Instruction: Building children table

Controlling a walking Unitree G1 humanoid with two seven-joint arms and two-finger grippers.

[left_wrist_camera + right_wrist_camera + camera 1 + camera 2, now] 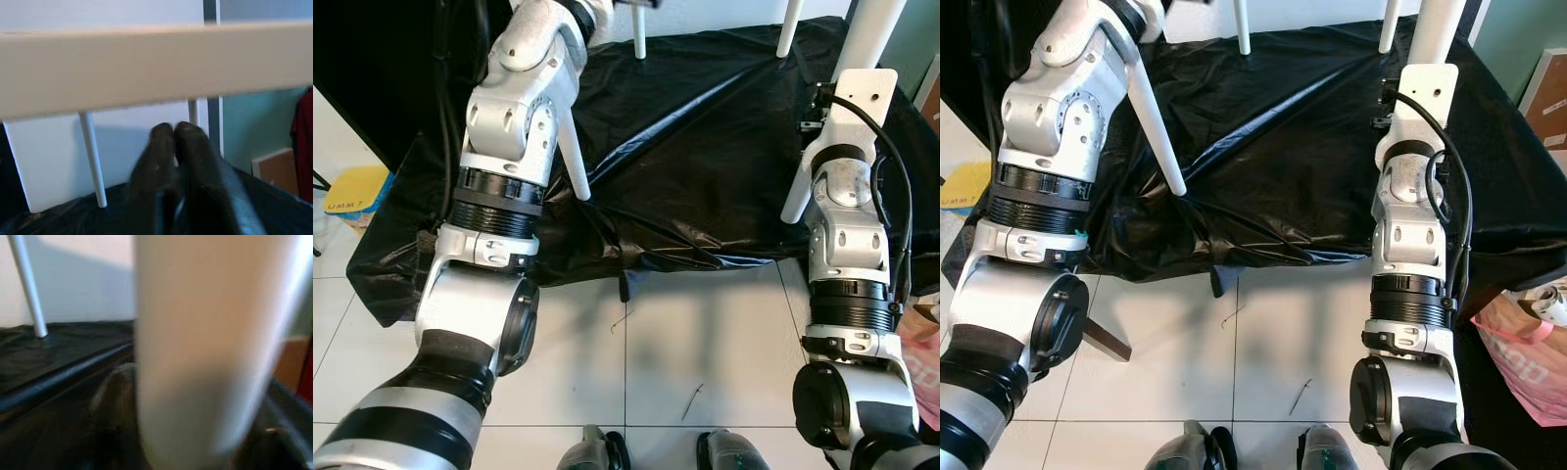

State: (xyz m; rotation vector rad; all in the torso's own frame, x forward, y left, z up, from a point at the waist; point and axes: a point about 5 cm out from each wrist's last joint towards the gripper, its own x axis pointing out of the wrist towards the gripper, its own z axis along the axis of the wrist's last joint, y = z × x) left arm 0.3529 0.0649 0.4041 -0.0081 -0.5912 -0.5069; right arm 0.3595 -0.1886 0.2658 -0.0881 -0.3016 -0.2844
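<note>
Four white legs stand on the black sheet (705,147): one near the left arm (574,162), one beside the right arm (795,201), and two at the far edge (640,39) (789,27). So the children's table seems to stand upright on the sheet, its top lifted out of the head views. In the left wrist view the pale tabletop edge (156,68) runs across above the left end effector (175,128), whose black fingers lie pressed together, holding nothing, just under that edge. In the right wrist view a thick white leg (205,347) stands blurred directly ahead; whether the right end effector is apart or clamped on it I cannot tell.

The step in hand looks like fitting or checking the legs (my reading). The next move would be to draw both arms back from the standing table.

The joints between legs and top are cut off, and the sheet hides whatever lies under it.
</note>
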